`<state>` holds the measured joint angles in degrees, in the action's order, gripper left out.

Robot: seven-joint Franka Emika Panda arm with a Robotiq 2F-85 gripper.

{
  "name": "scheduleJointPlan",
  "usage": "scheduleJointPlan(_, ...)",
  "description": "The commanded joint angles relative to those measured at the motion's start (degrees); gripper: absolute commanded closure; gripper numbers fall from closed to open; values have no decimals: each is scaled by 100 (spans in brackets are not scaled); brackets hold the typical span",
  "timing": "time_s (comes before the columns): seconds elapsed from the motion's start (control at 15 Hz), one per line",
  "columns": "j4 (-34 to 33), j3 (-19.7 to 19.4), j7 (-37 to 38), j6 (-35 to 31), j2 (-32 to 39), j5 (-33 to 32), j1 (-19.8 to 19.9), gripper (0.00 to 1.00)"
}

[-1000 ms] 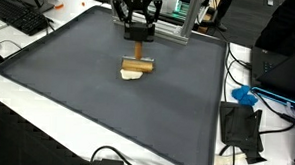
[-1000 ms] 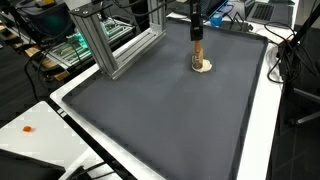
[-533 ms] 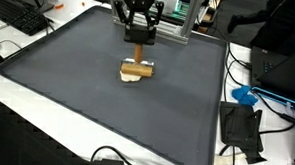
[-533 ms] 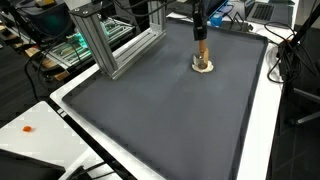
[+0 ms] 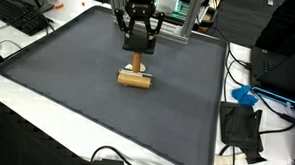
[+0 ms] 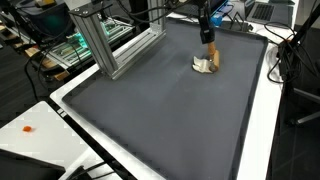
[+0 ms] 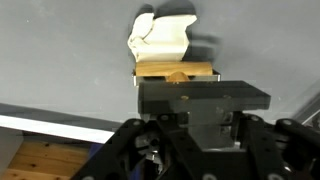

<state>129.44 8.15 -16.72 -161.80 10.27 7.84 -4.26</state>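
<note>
One black claw [image 5: 138, 52] pinches the stick of a brown wooden roller [image 5: 135, 79], upper middle of the frame. Its head is down beside a crumpled white lump [image 7: 160, 38] on the grey surface [image 5: 77, 89].

Finding: no text, label, brand, number or sign can be read in any view.

Light wooden roller, near the middle of the dark grey mat [image 5: 76, 109]: no marking legible.

Black keyboard [image 5: 20, 17], off one corner of the mat: key legends too small to read.
</note>
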Motion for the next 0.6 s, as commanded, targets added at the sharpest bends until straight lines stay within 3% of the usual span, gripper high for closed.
scheduleJointPlan(0.0, 35, -162, 416, 644, 111, -511, -6, 77)
scheduleJointPlan(0.53, -51, -184, 491, 1477, -21, -620, 67, 77)
